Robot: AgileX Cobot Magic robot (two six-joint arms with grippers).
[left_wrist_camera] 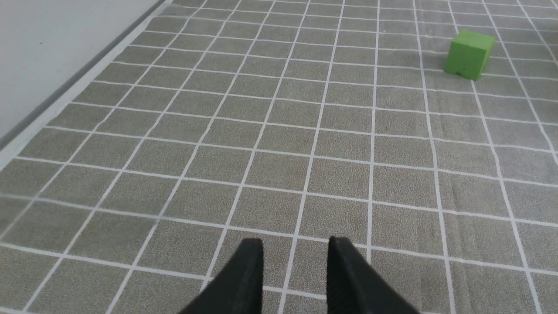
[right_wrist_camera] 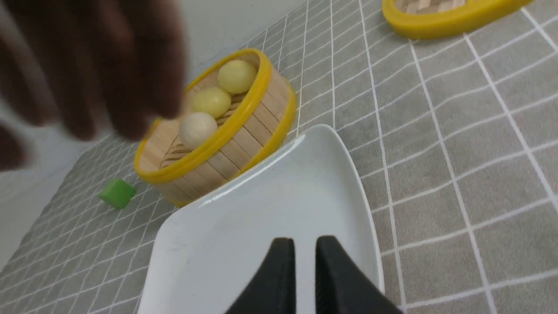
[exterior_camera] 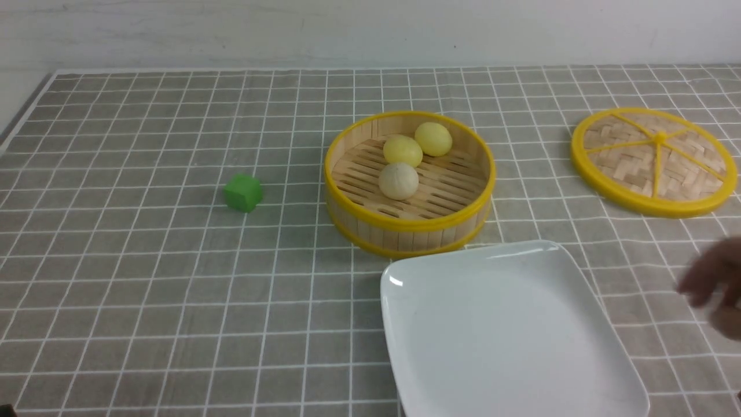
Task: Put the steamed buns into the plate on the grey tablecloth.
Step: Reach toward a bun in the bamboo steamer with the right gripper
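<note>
Right gripper (right_wrist_camera: pixel 305 240), jaws narrowly apart and empty, hangs short of the plate (right_wrist_camera: pixel 261 209); buns (right_wrist_camera: pixel 211 101) sit in the steamer (right_wrist_camera: pixel 244 144) just beyond, nearer it than the left gripper (left_wrist_camera: pixel 296 242), likewise apart.

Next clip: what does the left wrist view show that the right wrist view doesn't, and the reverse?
Only left wrist: the left pincer, tips apart, holding nothing. Only right wrist: the right pincer, tips narrowly apart; the glossy white square plate; the yellow-rimmed bamboo steamer holding three round steamed buns; the woven yellow-rimmed lid; a blurred hand. Both: the green cube and the grey gridded tablecloth.
</note>
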